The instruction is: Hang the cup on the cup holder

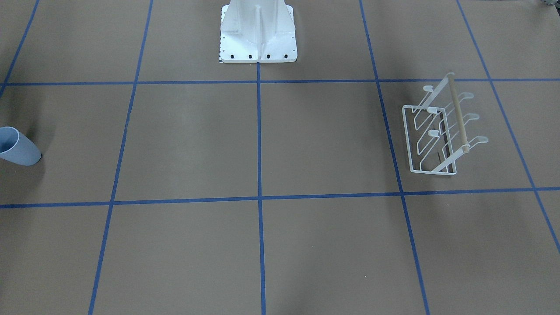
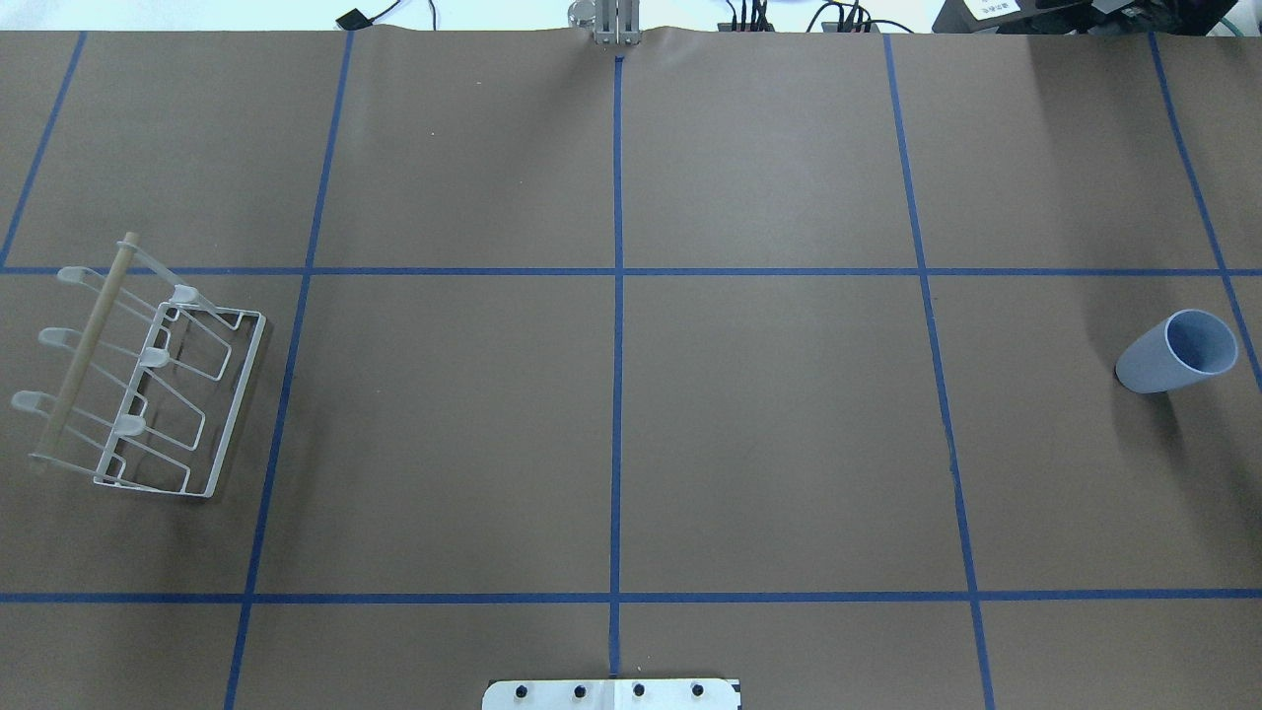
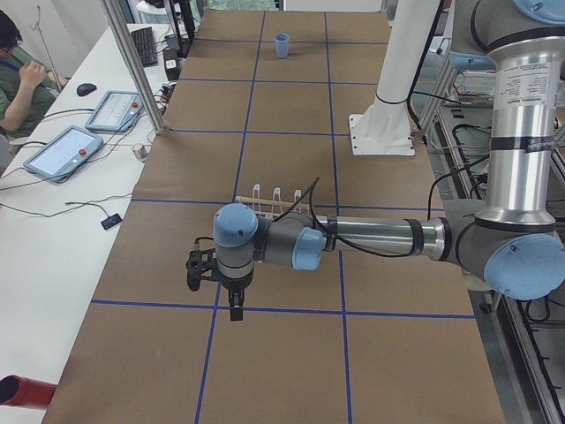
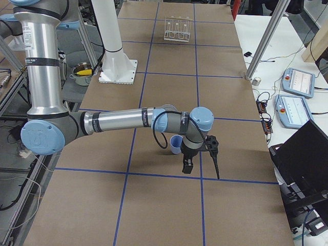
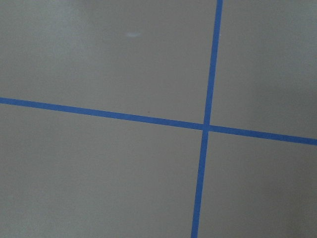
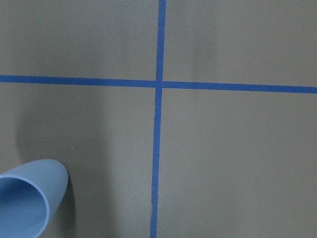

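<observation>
The cup (image 4: 176,144) stands upright and mouth-up on the counter (image 2: 631,444), untouched, so the step in hand looks like the first reach. The right hand (image 4: 187,165) hangs above the counter with the cup just beside and below it, off to one side, not between its fingers. In the right wrist view only part of the rim shows, in the lower left corner. Whether that hand is spread or pressed together I cannot tell, since it appears only in a side view, and the same goes for the left hand (image 3: 235,307). To do the reach well, the right hand should probably first shift sideways until the cup sits squarely under it, with the fingers spread wider than the cup before it goes down. The cup is smooth, tapered and has no handle, so a pinch across the body may slide toward the narrow base. A firm, level hold partway down the wall seems safer and leaves the mouth free. The rack (image 2: 148,394) is well apart from the right hand, at the counter's other end, just beyond the left hand. The cup must end mouth-down over one of the prongs (image 2: 153,357), so the hold should allow for turning it over.
</observation>
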